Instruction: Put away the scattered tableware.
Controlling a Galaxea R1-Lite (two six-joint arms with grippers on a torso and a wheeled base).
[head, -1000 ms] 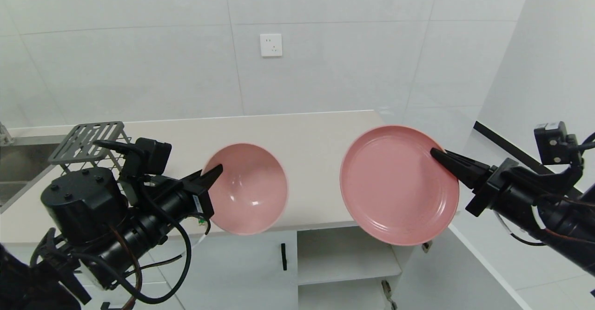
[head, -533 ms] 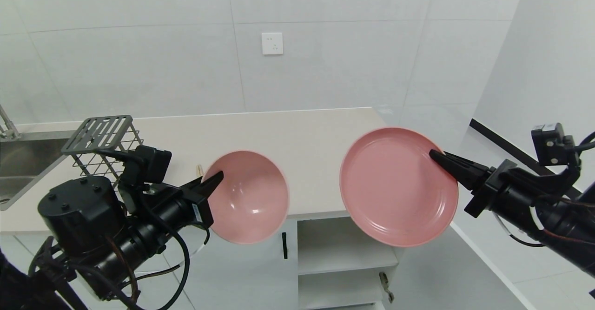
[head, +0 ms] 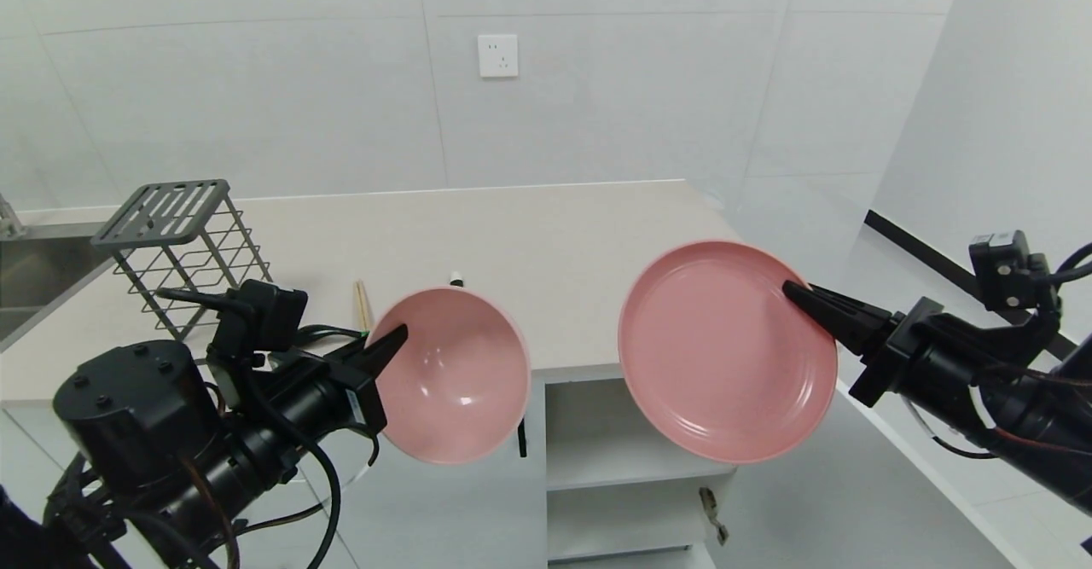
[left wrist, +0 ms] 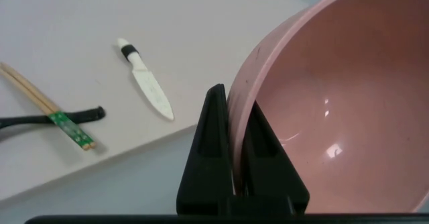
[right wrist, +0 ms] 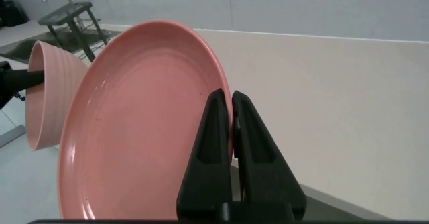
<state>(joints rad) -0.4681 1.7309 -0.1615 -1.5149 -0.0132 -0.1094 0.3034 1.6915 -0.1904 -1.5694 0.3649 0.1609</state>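
Clamping the rim of the pink bowl, the left gripper has its jaws drawn almost together, one finger inside the wall and one outside, with only the thickness of the rim between them. The bowl hangs in the air in front of the counter, tipped on its side so that its hollow faces back toward the robot. The right gripper is closed the same way on the far right edge of the pink plate, which it carries nearly on edge, its face also turned toward the robot and its lower rim below counter height.

What the coming move turns on, as I judge it, is the open shelves under the counter — they lie below and between the two held pieces, closer to the plate, so the right arm looks the nearer one to stow first. The plate's flat face would need levelling before it slides in.

Out on the counter three pieces of tableware are not yet gathered: a pair of chopsticks, a black utensil crossing them and, just beside them, a white utensil with a dark band, the chopsticks and the white utensil lying flat with their long axes running roughly away from the counter's front edge. A wire rack stands farther to the robot's left.
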